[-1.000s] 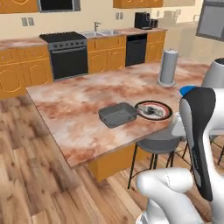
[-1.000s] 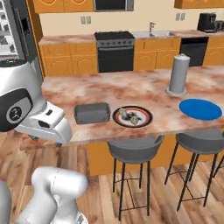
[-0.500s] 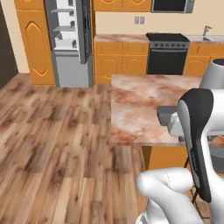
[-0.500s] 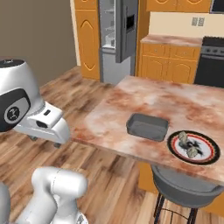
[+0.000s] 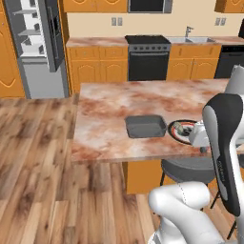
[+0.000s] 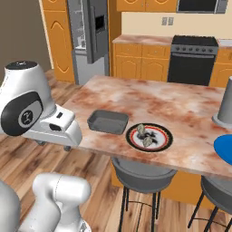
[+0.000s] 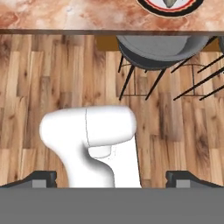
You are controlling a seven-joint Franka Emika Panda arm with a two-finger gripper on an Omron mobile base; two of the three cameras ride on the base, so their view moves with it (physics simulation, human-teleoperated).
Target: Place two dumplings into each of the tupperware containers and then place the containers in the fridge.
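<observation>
A dark grey tupperware container (image 5: 145, 126) (image 6: 107, 122) sits empty on the island counter (image 5: 105, 119), near its front edge. Just to its right, beige dumplings (image 6: 144, 131) (image 5: 178, 127) lie on a white plate with a black-red rim (image 6: 156, 145) (image 5: 172, 135). The fridge (image 5: 35, 45) (image 6: 88, 38) stands at the back left with its door open and pale shelves showing. My gripper (image 7: 112, 178) hangs in front of the island, pointing down at the wooden floor. It is open, its fingertips (image 7: 43, 177) far apart with nothing between them. The plate's rim (image 7: 144, 5) shows at the top of the hand view.
A grey bar stool (image 5: 186, 169) (image 6: 142, 170) (image 7: 162, 48) stands under the counter's front edge below the plate. A blue plate (image 6: 225, 147) and a grey cylinder (image 6: 225, 108) are at the counter's right. A black oven (image 5: 147, 59) is behind the island.
The base has driven and turned, so both base views have shifted; now the island with the container and plate is central and the fridge is at the back left. The gripper remains open.
</observation>
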